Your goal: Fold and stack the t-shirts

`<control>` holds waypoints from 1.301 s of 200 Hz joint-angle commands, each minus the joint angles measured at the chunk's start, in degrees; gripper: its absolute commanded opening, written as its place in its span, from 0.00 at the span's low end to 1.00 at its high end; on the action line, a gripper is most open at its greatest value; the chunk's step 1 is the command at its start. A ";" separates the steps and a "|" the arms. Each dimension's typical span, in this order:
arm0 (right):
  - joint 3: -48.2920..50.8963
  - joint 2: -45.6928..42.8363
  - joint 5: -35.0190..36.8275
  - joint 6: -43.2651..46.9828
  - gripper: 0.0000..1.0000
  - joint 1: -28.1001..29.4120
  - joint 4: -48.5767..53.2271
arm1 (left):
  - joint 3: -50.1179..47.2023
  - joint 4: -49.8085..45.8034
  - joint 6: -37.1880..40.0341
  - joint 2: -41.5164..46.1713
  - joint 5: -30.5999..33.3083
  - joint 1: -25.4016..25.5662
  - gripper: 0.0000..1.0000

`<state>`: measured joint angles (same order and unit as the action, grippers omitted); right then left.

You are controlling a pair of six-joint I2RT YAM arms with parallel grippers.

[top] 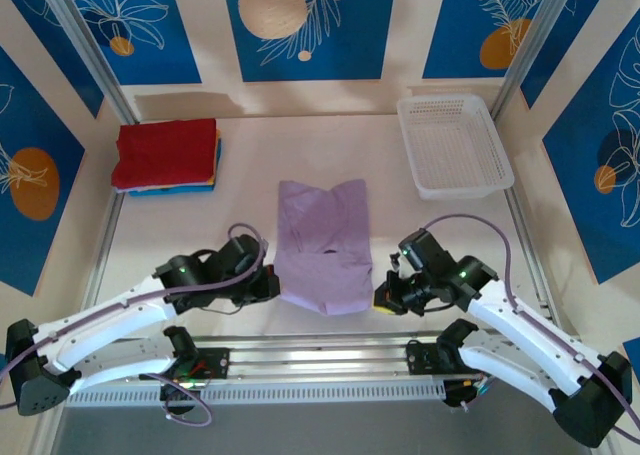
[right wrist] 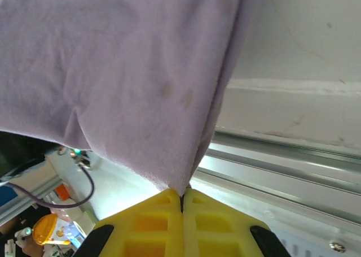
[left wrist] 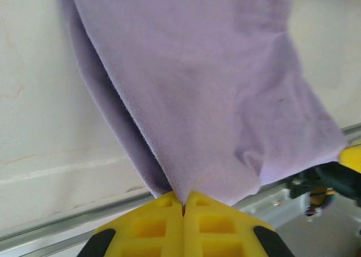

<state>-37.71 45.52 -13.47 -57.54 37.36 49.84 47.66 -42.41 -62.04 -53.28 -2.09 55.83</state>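
L gripper (left wrist: 183,205) was pinched fully closed on the lavender tee's (top: 322,250) near-left corner, and R gripper (right wrist: 181,196) was clamped likewise on the near-right corner. Tee lay mid-table (top: 200,235), well apart from the folded stack (top: 166,155) at far left.

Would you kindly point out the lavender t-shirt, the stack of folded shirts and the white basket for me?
lavender t-shirt (top: 322,245), top external view, middle of the cloth.
stack of folded shirts (top: 166,150), top external view, red shirt on top.
white basket (top: 465,190), top external view, its near wall.
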 commanded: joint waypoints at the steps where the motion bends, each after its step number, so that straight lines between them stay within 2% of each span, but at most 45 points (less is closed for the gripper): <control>1: -5.13 1.66 0.69 0.97 0.00 -1.82 3.81 | 6.39 -6.35 3.70 -1.88 1.69 -3.06 0.00; 67: -18.20 15.80 -7.67 9.40 0.00 -14.74 1.04 | 18.45 -2.99 13.28 -13.08 -10.04 -18.90 0.00; 133: -32.01 31.58 -10.31 15.58 0.00 -21.33 2.48 | 30.02 -2.19 18.32 -29.34 -19.44 -28.81 0.00; 159: -34.38 38.33 -11.79 16.69 0.00 -24.58 -1.26 | 35.72 -1.46 20.39 -37.32 -22.28 -32.69 0.00; 184: -40.08 48.86 -11.86 19.03 0.00 -27.19 -5.48 | 42.80 -1.49 22.58 -47.75 -24.44 -36.54 0.00; 228: -65.65 72.71 -6.84 23.28 0.00 -29.19 -4.18 | 57.95 -1.03 26.07 -68.24 -26.47 -41.98 0.00; 242: -77.82 82.01 -3.86 24.58 0.00 -29.14 -0.48 | 65.90 -3.29 26.88 -75.28 -26.24 -43.73 0.00; 256: -91.62 91.95 -5.80 23.92 0.00 -30.10 5.56 | 73.82 -5.58 27.79 -82.04 -27.38 -45.26 0.00; 260: -95.60 94.73 -5.75 23.87 0.04 -30.26 7.56 | 76.10 -6.01 27.98 -83.98 -28.05 -45.66 0.00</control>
<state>-115.85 128.60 -19.90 -35.35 8.43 48.40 112.12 -44.47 -37.28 -129.25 -26.94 13.15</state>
